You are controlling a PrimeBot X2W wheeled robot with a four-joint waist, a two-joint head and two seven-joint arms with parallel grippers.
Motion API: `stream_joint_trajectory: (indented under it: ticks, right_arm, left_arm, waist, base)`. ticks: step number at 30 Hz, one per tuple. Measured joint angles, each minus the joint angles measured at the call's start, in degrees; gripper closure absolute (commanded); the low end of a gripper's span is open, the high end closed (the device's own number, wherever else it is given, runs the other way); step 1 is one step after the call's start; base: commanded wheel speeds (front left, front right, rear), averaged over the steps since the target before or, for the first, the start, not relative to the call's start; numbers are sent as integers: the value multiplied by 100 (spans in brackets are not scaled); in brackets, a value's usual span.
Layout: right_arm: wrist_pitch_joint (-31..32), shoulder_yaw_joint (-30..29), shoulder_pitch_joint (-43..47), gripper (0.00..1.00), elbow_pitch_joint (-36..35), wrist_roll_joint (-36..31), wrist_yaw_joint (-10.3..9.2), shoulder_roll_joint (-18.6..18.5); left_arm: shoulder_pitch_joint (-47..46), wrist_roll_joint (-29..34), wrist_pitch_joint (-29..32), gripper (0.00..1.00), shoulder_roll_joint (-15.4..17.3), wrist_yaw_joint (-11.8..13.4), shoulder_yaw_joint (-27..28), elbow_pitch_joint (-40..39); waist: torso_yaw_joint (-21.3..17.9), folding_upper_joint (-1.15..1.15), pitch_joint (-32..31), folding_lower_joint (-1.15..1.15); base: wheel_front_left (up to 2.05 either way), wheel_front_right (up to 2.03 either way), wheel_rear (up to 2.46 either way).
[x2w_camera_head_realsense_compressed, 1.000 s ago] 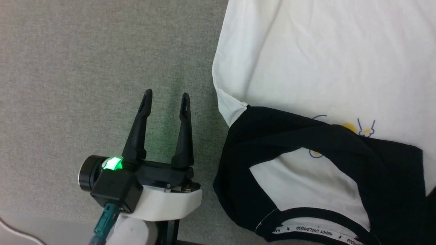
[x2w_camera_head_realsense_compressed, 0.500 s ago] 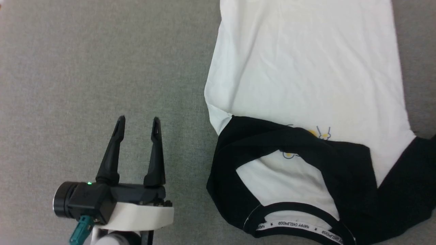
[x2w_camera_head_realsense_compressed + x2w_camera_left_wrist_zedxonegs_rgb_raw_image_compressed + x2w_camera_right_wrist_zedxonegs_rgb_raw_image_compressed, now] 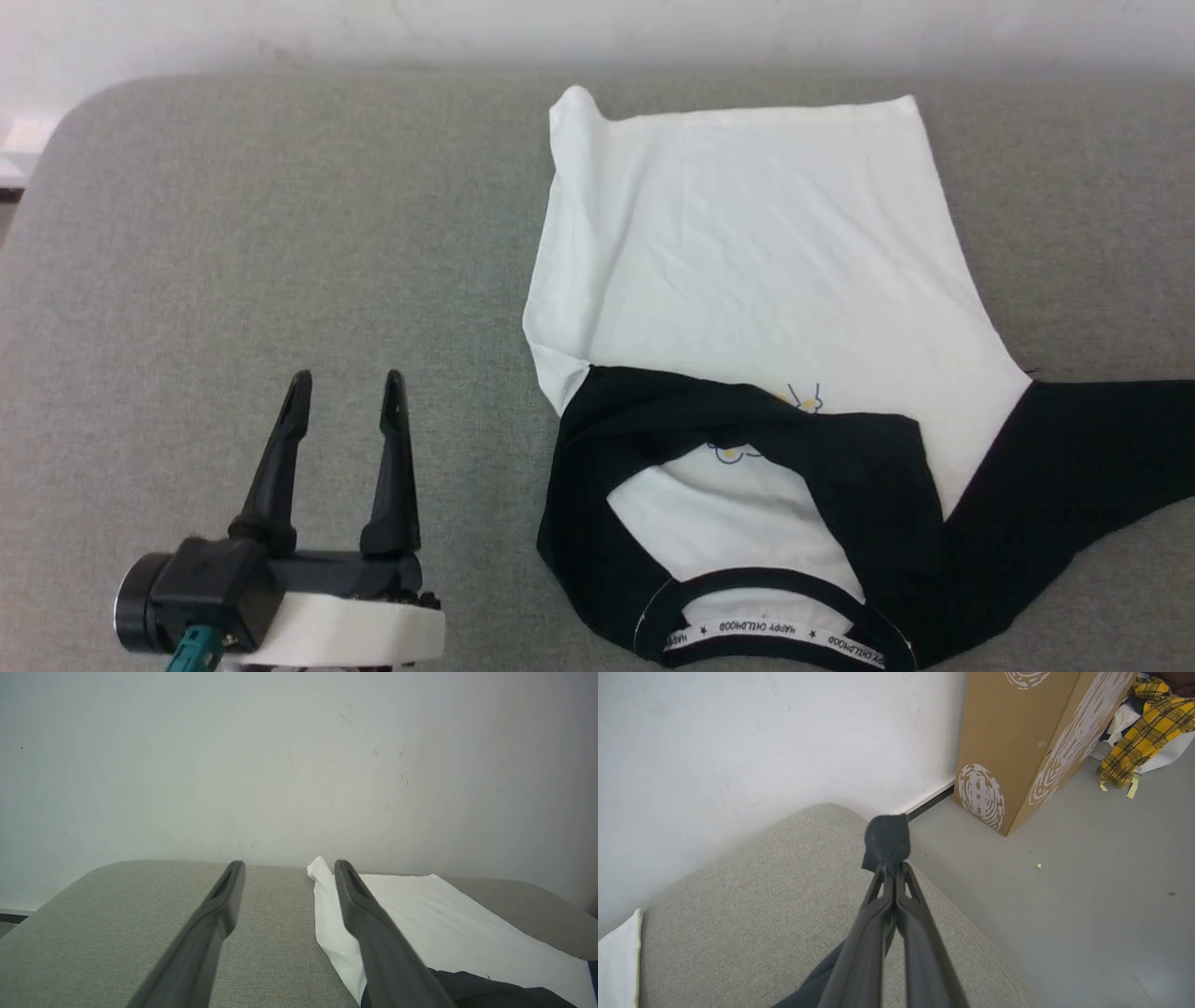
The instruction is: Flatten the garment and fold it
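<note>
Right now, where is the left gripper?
In the head view, the left gripper is at the lower left, open over the grey surface, apart from the garment, whose black sleeve lies just to its right.

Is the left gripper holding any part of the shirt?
No, the left gripper is open with nothing between its fingers, resting beside the shirt.

1. The left gripper [image 3: 347,379] sits at the lower left of the head view on its white wrist [image 3: 345,637]. Its two dark fingers point up the view and stand spread apart.
2. The right gripper [image 3: 892,870] has its fingers pressed together, pinching a black fold of the garment [image 3: 887,840] at the tips.
</note>
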Motion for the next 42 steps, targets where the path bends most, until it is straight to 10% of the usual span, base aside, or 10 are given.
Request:
stream_joint_trajectory:
  ticks: [17, 31, 42]
  right_arm:
    - [69, 1376, 268, 100, -1490, 847, 0, 498]
    - [861, 3878, 545, 100, -3441, 1374, 0, 1148]
    - [957, 6266, 531, 100, -3033, 1372, 0, 1327]
  left_arm:
    - [241, -120, 54, 0, 77, 26, 32, -59]
    - [326, -152, 41, 0, 77, 27, 18, -89]
    - [229, -167, -42, 0, -12, 16, -98, -11]
  waist:
    - [-121, 0, -627, 1]
    - [113, 0, -626, 1]
    - [416, 0, -377, 2]
  base:
    - [0, 0, 0]
    - [0, 0, 0]
    - [0, 0, 0]
